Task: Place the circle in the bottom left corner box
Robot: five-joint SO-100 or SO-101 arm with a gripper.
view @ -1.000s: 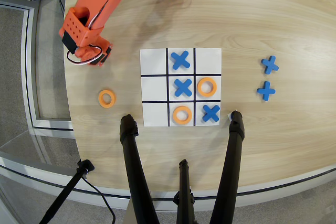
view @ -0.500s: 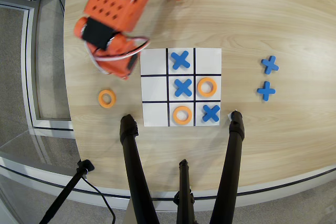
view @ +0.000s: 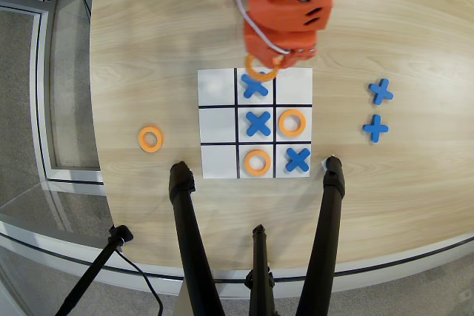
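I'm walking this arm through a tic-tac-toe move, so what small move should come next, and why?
Probably shift the orange gripper rightward in the overhead view, then lower. It seems to hold the flat orange ring above the line between the top-middle cell, where a blue cross piece lies, and the empty white top-right cell of the black-lined paper grid.
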